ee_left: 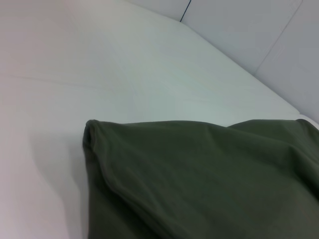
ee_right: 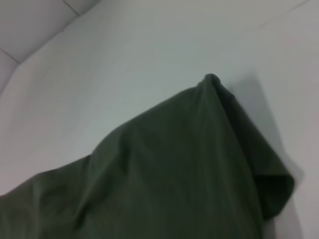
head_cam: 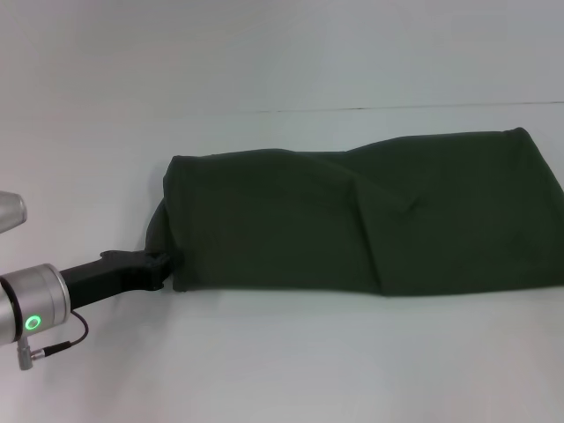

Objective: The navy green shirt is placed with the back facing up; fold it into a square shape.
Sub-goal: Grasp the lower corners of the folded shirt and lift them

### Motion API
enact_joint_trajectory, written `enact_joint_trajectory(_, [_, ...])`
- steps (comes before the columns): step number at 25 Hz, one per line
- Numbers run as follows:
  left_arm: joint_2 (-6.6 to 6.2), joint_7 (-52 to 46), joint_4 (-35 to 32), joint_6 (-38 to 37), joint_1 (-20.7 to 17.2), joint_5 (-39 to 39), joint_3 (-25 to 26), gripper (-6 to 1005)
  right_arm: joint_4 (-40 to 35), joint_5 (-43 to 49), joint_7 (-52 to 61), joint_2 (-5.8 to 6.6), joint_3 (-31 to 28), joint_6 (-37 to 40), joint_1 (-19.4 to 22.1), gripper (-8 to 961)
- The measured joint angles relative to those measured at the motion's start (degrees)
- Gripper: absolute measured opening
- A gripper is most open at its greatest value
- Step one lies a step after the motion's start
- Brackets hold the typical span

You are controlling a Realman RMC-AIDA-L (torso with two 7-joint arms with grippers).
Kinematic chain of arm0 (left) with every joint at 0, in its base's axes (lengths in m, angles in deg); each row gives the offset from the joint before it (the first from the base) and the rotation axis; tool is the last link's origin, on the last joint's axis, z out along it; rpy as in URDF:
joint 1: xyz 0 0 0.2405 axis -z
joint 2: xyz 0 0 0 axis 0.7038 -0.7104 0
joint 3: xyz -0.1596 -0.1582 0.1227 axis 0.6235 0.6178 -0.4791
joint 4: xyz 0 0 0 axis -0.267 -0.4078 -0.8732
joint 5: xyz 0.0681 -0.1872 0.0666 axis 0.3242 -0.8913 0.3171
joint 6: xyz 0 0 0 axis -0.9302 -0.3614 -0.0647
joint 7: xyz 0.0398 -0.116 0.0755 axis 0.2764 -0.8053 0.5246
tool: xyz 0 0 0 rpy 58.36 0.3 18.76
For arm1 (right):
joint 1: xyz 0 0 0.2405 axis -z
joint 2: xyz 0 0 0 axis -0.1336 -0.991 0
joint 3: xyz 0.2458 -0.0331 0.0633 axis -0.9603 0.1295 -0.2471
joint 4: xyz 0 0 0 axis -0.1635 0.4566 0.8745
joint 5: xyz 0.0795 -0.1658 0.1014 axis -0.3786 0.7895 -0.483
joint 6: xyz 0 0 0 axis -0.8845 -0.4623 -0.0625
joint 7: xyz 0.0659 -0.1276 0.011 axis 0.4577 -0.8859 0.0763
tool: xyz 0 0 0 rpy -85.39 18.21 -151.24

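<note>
Gripping the navy green shirt [head_cam: 352, 216] at its near-left corner, left tool [head_cam: 167, 263] is clamped on fabric. Right tool is not showing. Thin pinch risks slipping, undoing the fold on the surface [head_cam: 264, 361]

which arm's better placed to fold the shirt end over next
Probably the left. The left gripper is already at the near left corner of the shirt, where the cloth is bunched up. The right arm is out of the head view, so its position can't be judged.
</note>
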Motion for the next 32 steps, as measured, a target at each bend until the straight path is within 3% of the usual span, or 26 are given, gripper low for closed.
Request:
enact_joint_trajectory(9, [0.18, 0.0, 0.0, 0.1, 0.4, 0.0, 0.0, 3, 3.3, 0.1, 0.3, -0.79, 4.7, -6.5, -1.2, 623])
enact_joint_trajectory(22, [0.18, 0.1, 0.1, 0.4, 0.6, 0.1, -0.1, 2, 3.8, -0.4, 0.0, -1.05, 4.9, -8.0, -1.9, 602])
enact_joint_trajectory(25, [0.17, 0.1, 0.0, 0.5, 0.6, 0.1, -0.1, 3, 3.7, -0.5, -0.2, -1.05, 4.8, -8.0, -1.7, 349])
enact_joint_trajectory(32, [0.00, 0.0, 0.0, 0.5, 0.6, 0.1, -0.1, 3, 3.4, -0.5, -0.4, -1.05, 4.7, -8.0, -1.5, 87])
